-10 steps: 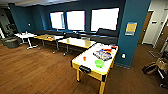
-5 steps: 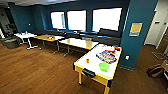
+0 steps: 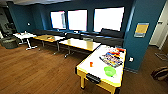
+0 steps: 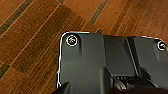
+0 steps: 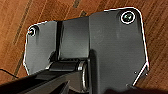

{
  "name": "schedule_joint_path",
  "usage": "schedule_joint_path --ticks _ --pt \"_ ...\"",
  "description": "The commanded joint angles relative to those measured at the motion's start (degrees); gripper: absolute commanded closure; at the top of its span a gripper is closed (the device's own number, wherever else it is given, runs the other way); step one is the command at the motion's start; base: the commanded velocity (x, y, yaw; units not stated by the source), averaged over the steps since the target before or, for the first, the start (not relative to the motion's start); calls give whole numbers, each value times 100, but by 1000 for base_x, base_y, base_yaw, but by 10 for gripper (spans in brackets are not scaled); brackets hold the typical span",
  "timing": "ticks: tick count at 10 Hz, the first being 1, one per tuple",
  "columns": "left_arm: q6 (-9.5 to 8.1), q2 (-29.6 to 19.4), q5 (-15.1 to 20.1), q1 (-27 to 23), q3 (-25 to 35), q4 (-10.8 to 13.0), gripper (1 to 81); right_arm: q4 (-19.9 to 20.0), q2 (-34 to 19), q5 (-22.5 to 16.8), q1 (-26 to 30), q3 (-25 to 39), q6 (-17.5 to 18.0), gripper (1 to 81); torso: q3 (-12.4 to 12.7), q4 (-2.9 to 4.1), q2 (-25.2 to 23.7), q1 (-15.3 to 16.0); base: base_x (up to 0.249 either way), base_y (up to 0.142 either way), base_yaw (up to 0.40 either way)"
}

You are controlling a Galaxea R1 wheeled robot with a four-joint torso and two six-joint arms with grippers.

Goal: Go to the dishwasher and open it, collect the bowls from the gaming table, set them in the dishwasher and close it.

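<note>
Looking across a lounge with dark blue walls, the head view is showing the gaming table (image 3: 100, 72), a long white-topped counter with a yellow edge strip, standing endwise toward the camera beside a blue pillar (image 3: 145, 37). A bright green bowl (image 3: 109, 71) is sitting near the close end of that counter, well inside the rim, probably so that it cannot slide off. A small orange object (image 3: 91, 64), perhaps a cup though it is too blurred to tell, is standing apart from the bowl toward the left side edge, and a spread of colourful items (image 3: 112, 58) is lying farther back along the top. Wooden-topped tables (image 3: 80, 44) are lining up in front of a dark bench seat (image 3: 110, 37) under the bright windows (image 3: 77, 20), and a small white table (image 3: 23, 35) is standing farther off at the side. The dishwasher is not among these furnishings, so the bowls appear to be the concern at this point. Turning to the left wrist view, the robot's own dark plate is hanging over wooden floorboards (image 4: 30, 37); whether the left hand is spread or pressed together I cannot tell. In the right wrist view, the same kind of plate is hovering above the floorboards, which suggests the arm is hanging low, and I cannot tell the state of the right hand either.
</note>
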Motion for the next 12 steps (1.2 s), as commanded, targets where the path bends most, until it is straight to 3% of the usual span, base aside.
schedule_joint_path --ticks 1,12 --pt "22 -36 239 -251 -29 31 10 36 19 -299 278 10 -16 10 0 0 0 0 248 117 0" --pt "22 -36 230 -251 -29 22 10 36 10 -299 269 10 -16 10 0 0 0 0 237 117 0"
